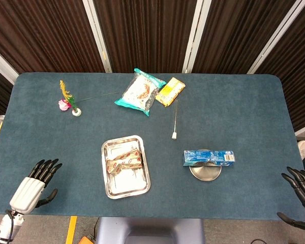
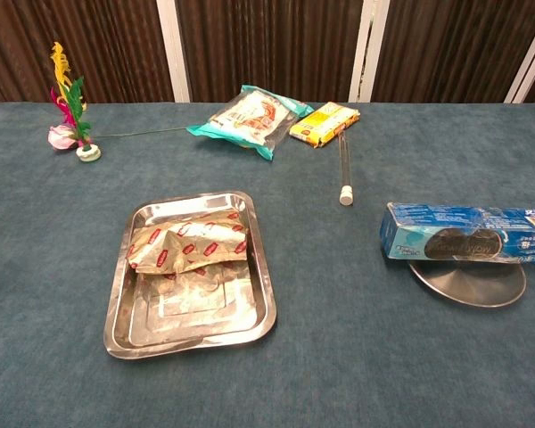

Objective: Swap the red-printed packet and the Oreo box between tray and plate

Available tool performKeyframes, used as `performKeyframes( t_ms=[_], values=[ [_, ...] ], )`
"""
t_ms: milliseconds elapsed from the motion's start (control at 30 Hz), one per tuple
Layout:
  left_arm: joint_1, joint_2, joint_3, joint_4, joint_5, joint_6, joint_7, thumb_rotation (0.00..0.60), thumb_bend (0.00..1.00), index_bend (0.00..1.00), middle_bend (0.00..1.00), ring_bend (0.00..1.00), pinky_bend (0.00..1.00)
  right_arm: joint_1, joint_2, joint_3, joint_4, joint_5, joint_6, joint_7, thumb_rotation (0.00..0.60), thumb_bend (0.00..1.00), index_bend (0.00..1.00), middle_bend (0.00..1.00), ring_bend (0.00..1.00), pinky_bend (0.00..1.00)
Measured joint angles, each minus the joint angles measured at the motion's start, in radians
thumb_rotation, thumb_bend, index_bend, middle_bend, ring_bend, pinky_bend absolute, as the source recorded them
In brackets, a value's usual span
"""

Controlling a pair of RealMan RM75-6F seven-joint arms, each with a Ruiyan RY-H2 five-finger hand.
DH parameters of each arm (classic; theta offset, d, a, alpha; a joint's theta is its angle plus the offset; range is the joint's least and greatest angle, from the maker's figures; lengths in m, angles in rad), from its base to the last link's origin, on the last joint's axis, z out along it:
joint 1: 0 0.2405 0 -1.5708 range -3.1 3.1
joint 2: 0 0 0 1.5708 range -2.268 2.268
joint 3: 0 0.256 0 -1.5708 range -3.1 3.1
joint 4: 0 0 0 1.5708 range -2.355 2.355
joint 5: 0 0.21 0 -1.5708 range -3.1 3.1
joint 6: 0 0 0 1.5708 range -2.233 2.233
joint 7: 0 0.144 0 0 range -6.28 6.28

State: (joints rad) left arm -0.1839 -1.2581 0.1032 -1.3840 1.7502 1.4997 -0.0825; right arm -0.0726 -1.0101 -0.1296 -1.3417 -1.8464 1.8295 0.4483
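The red-printed packet [image 1: 124, 159] [image 2: 189, 243] lies in the far half of the steel tray [image 1: 139, 186] [image 2: 250, 316], left of the table's middle. The blue Oreo box [image 1: 209, 157] [image 2: 468, 234] lies lengthwise across the small round steel plate [image 1: 205, 173] [image 2: 468, 283], to the right of the tray. My left hand [image 1: 36, 184] is above the table's near left edge, fingers spread, holding nothing. My right hand [image 1: 302, 193] is at the near right edge, fingers apart and empty. Neither hand shows in the chest view.
At the far side lie a teal snack bag [image 1: 139, 91] [image 2: 243, 118] and a yellow packet [image 1: 170, 91] [image 2: 324, 122]. A thin clear tube with a white cap [image 1: 175, 119] [image 2: 343, 166] lies between them and the plate. A feathered shuttlecock toy [image 1: 68, 99] [image 2: 71, 116] sits at the far left.
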Motion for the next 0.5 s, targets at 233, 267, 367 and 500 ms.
performKeyframes(
  t_ms=[233, 267, 367, 500],
  values=[
    [-0.003, -0.006, 0.029, -0.031, 0.055, 0.007, -0.036, 0.600, 0.40, 0.00, 0.00, 0.00, 0.00, 0.006, -0.002, -0.001, -0.001, -0.005, -0.017, -0.018, 0.600, 0.19, 0.00, 0.00, 0.00, 0.00],
    [-0.007, -0.014, 0.033, -0.033, 0.067, 0.009, -0.058, 0.600, 0.39, 0.00, 0.00, 0.00, 0.00, 0.007, -0.003, -0.001, -0.002, -0.004, -0.020, -0.023, 0.600, 0.19, 0.00, 0.00, 0.00, 0.00],
    [-0.026, -0.047, 0.036, -0.043, 0.087, 0.003, -0.126, 0.600, 0.38, 0.00, 0.00, 0.00, 0.01, 0.007, -0.006, -0.001, -0.008, -0.002, -0.029, -0.048, 0.600, 0.19, 0.00, 0.00, 0.00, 0.00],
    [-0.070, -0.100, 0.007, -0.078, 0.062, -0.061, -0.166, 0.600, 0.38, 0.00, 0.00, 0.00, 0.01, -0.008, -0.018, 0.006, -0.019, 0.005, -0.019, -0.124, 0.600, 0.19, 0.00, 0.00, 0.00, 0.00]
  ],
)
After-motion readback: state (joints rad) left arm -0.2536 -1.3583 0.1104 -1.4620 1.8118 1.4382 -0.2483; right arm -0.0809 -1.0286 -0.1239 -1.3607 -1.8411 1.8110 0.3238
